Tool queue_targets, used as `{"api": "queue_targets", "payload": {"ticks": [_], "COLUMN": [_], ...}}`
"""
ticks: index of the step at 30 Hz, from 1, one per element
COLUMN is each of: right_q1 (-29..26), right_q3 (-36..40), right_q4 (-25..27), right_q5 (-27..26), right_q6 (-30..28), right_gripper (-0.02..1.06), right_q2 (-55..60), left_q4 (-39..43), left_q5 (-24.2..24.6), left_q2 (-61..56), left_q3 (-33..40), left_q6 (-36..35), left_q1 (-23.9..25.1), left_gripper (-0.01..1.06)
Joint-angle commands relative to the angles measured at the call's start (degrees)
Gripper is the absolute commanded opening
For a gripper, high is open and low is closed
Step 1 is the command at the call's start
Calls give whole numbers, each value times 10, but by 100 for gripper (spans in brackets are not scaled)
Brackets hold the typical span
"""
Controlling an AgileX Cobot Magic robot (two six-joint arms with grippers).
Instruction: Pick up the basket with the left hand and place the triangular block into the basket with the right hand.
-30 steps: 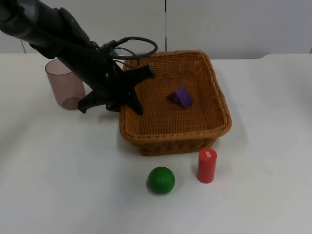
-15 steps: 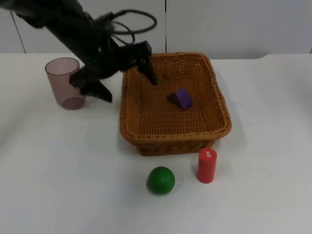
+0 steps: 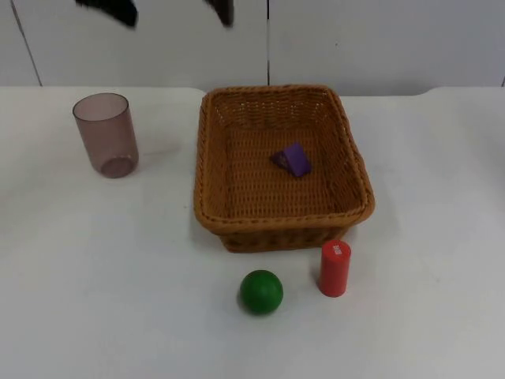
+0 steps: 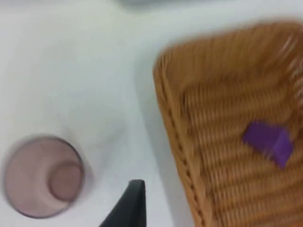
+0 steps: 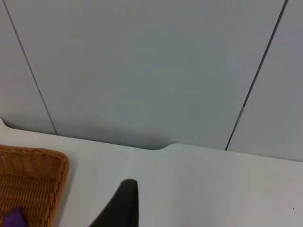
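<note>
Lifted away from the basket, left tool gapes open, holding nothing.

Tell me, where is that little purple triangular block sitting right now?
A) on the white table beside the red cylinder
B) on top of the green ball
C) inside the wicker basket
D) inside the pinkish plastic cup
C: the purple triangular block lies on the woven floor of the wicker basket, well apart from the red cylinder, the green ball and the cup.
</note>
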Motion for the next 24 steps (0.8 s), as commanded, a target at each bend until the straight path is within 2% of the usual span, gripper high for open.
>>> {"api": "queue_targets", "payload": {"ticks": [1,7,9,12,14,15,16,19,22,24], "right_q1": [-3,-3,-3,-3,-3,-3,-3,-3,-3,-3], "right_q3": [-1,-1,-1,-1,-1,-1,-1,-1,-1,-1], "right_q4": [1,1,1,1,1,1,1,7,10,10], "right_q5": [2,-1,-4,-21,-24,-34,-49,-91,-77,-46], "right_q6": [-3,2,2,2,2,2,2,12,26,27], "right_gripper": [105,105,105,105,105,105,105,105,105,105], "right_q2": [-7,-8,-9,-15,-16,-16,-16,-16,-21,-21], "left_q4": [15,77,103,187,200,202,220,218,217,222], "left_q5": [0,23,18,6,-3,-11,-43,-97,-94,-68], "left_q2": [-33,-131,-148,-199,-213,-219,-234,-258,-277,-279], "left_q3": [-3,-3,-3,-3,-3,-3,-3,-3,-3,-3], "left_q6": [-14,-12,-12,-13,-13,-13,-13,-22,-47,-35], "left_q1": [0,19,23,26,26,26,26,26,26,26], "left_gripper": [101,101,101,101,101,101,101,101,101,101]}}
